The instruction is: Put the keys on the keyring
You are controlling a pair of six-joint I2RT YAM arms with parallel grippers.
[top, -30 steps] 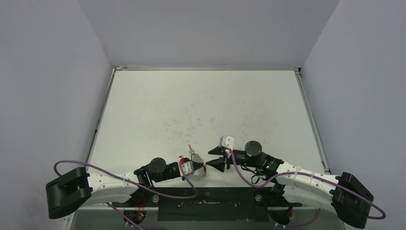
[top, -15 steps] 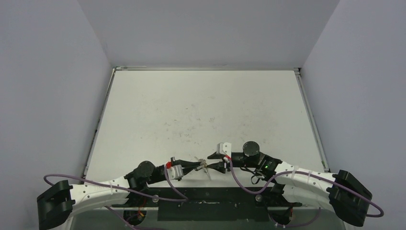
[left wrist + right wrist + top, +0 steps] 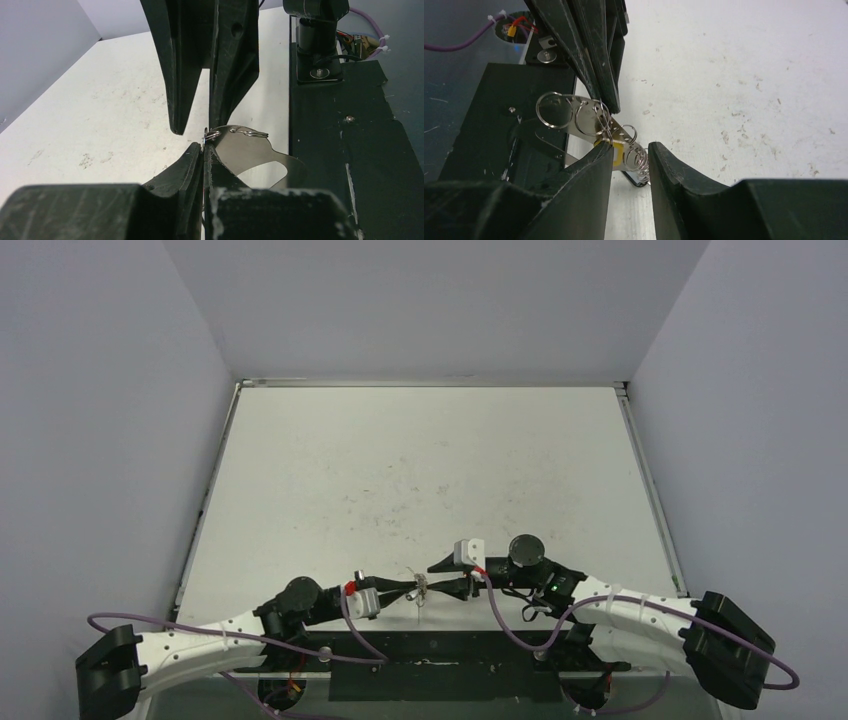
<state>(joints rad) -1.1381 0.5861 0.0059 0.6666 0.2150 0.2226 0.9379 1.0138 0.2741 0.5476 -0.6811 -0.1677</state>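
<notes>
left tool (image 3: pixel 204 148) is pinching the keyring (image 3: pixel 252 152); right tool (image 3: pixel 630 146), facing it, is part open, one finger tip at the bunch.

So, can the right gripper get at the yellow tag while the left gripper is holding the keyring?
Probably yes. The yellow tag sits just beyond the right gripper's part-open jaws, partly behind one finger, and nothing blocks it. The left gripper, shut on the keyring, is outside that gap.

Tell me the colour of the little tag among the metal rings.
Yellow. The tag shows best in the right wrist view.
</notes>
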